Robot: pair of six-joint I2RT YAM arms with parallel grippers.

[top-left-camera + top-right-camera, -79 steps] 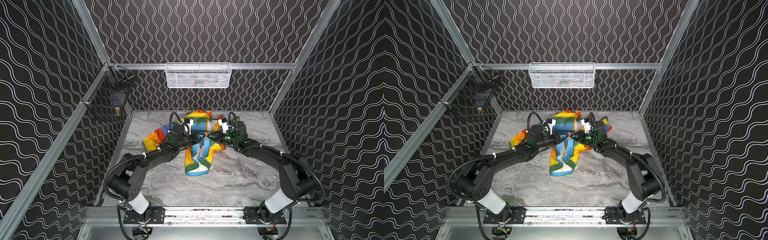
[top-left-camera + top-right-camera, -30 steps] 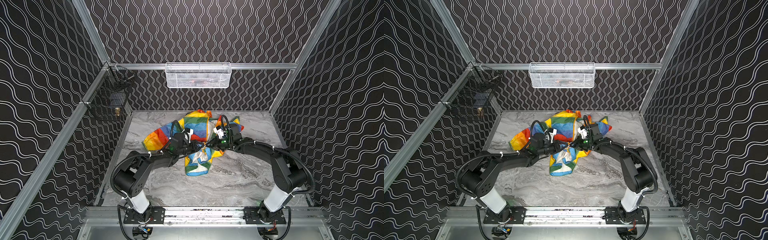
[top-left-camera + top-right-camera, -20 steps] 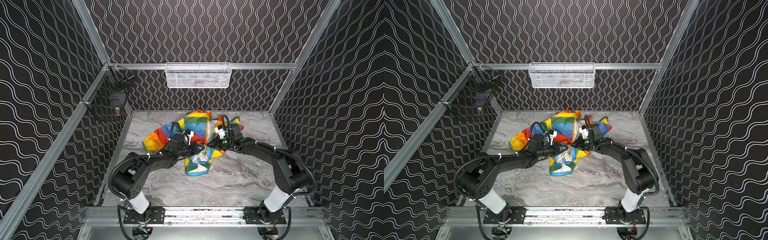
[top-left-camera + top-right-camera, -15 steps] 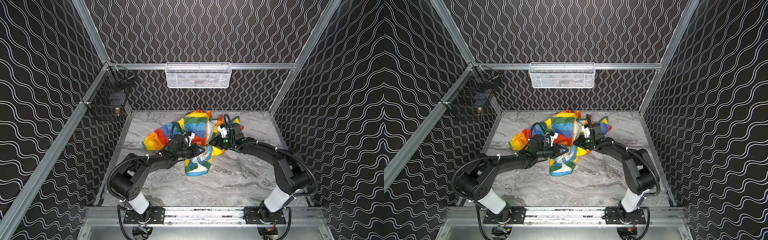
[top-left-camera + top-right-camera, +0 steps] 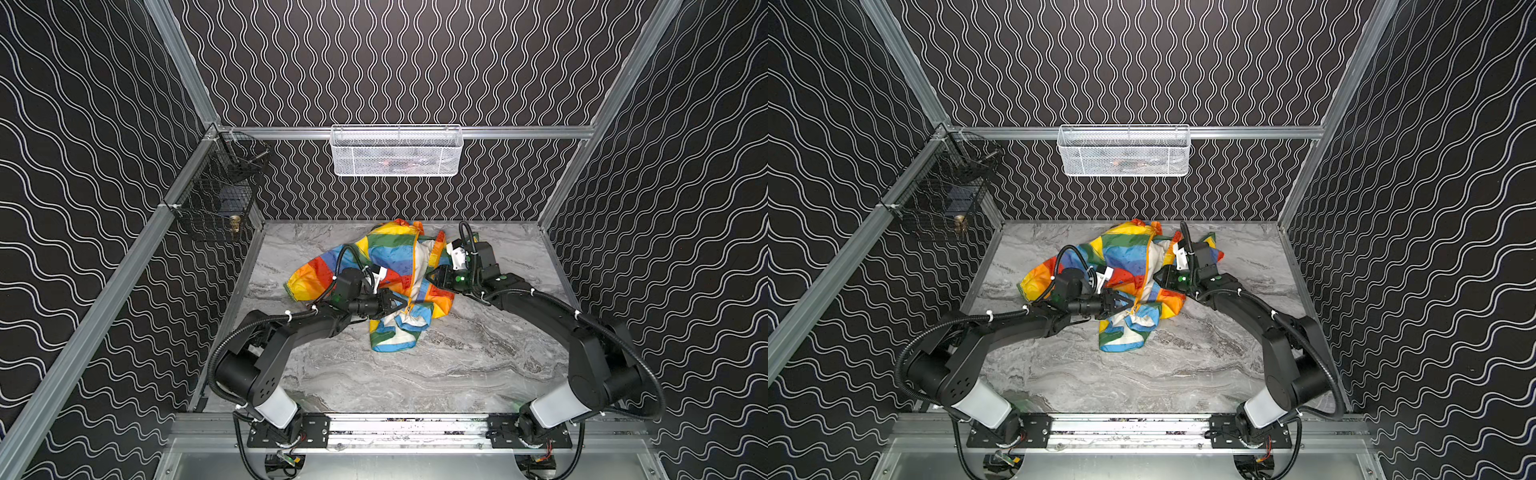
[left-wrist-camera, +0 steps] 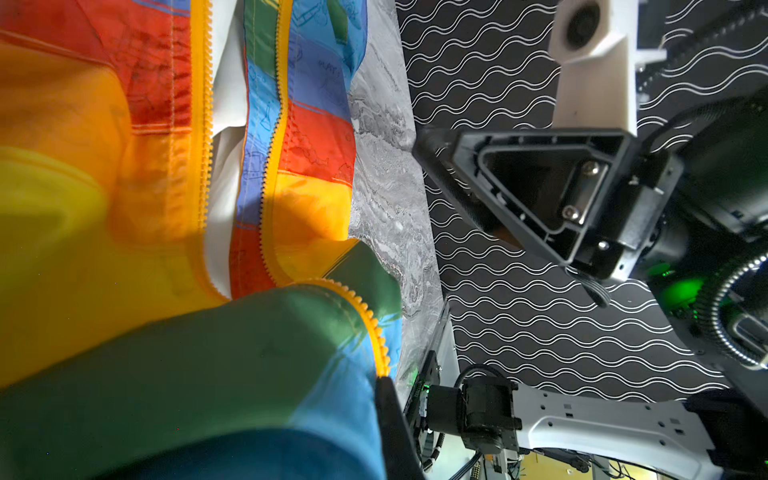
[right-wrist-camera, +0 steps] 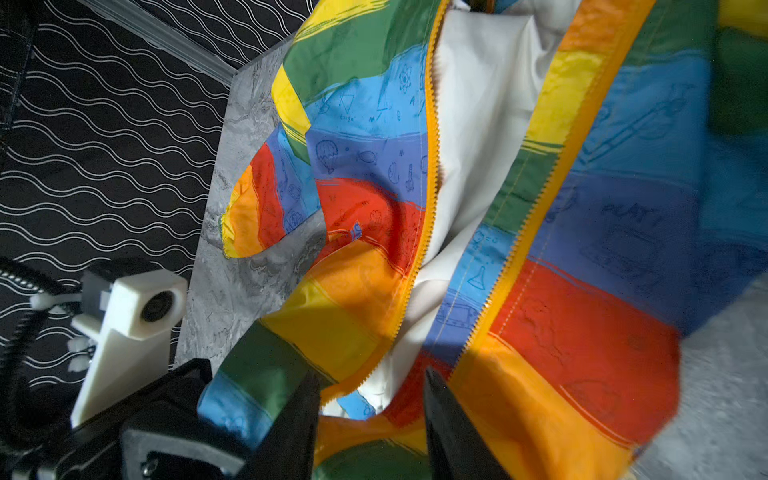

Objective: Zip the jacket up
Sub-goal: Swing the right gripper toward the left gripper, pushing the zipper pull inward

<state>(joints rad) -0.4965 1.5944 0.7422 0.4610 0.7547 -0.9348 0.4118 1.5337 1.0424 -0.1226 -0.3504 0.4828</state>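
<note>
Left end effector point(image 5: 400, 306) still clamped on the jacket point(image 5: 390, 253) hem by the bottom of the orange zipper point(image 5: 414, 266), mid-counter point(image 5: 457, 365). Right end effector point(image 5: 433, 279) just let go: jaws now part-open, backed off beside the right front panel. Teeth still split with the lining showing, so nothing is zipped; probably a regrasp. Can't find the slider or pull, folds cover the zipper base. Far sleeve partly behind the right arm.
</note>
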